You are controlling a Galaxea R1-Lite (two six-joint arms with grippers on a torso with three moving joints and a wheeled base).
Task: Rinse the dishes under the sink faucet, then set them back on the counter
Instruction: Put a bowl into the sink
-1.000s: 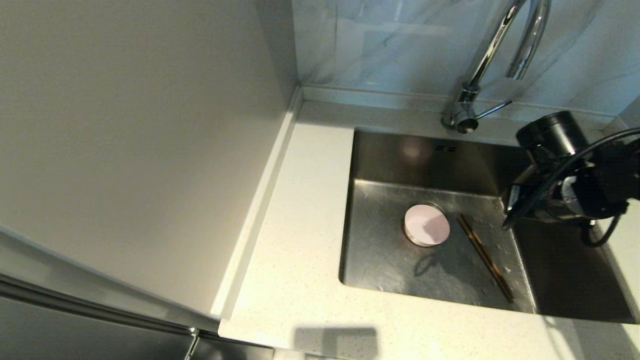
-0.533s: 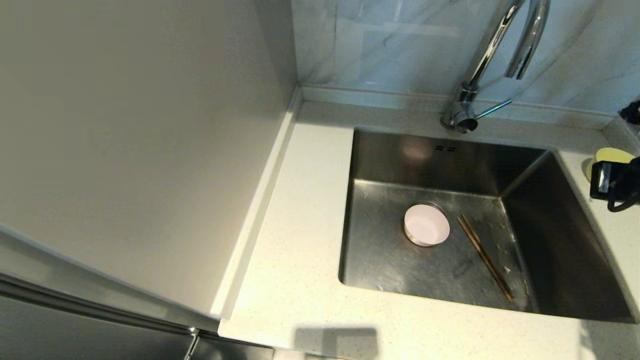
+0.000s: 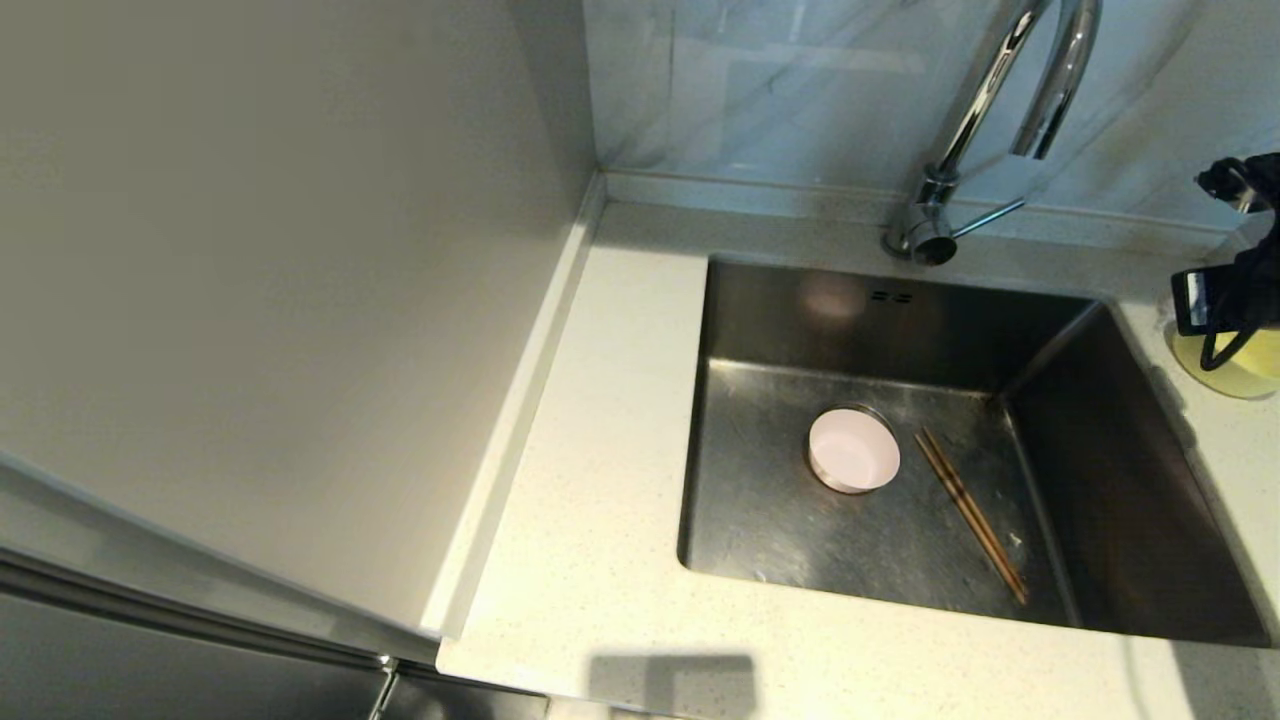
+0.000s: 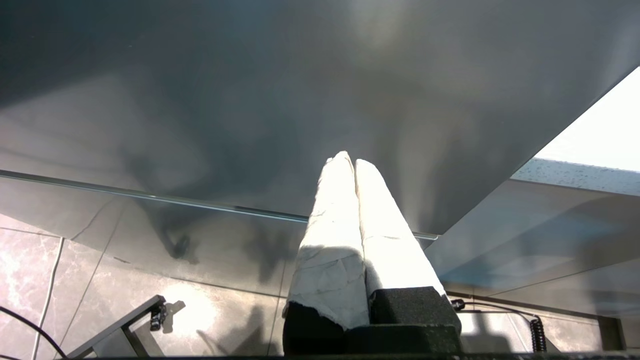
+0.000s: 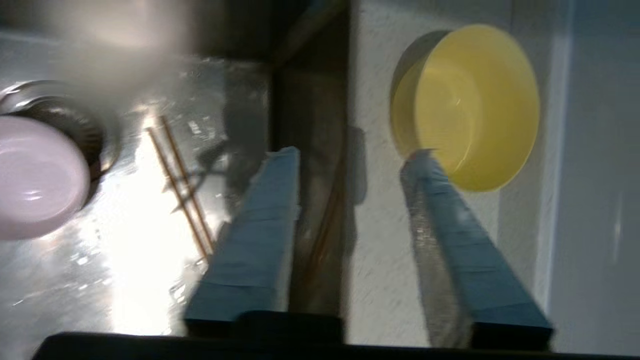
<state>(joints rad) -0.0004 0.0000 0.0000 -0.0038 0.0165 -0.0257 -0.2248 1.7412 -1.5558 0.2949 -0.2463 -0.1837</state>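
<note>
With my right claw (image 5: 350, 160) spread beside it, the yellow bowl (image 5: 475, 105) sits on the table (image 3: 600, 520); the pink bowl (image 3: 853, 449) and chopsticks (image 3: 970, 515) remain in the sink (image 3: 1130, 520)

No text, label, brand, number or sign can be read anywhere in these views, on the dishes, the faucet, the sink or the counter.

The left hand (image 4: 355, 165) rises from the bottom centre, its two white-wrapped fingers (image 4: 332, 240) pressed together. Behind them a dark grey panel (image 4: 200, 100) fills the frame; marbled floor tiles (image 4: 40, 280) lie lower left.
</note>
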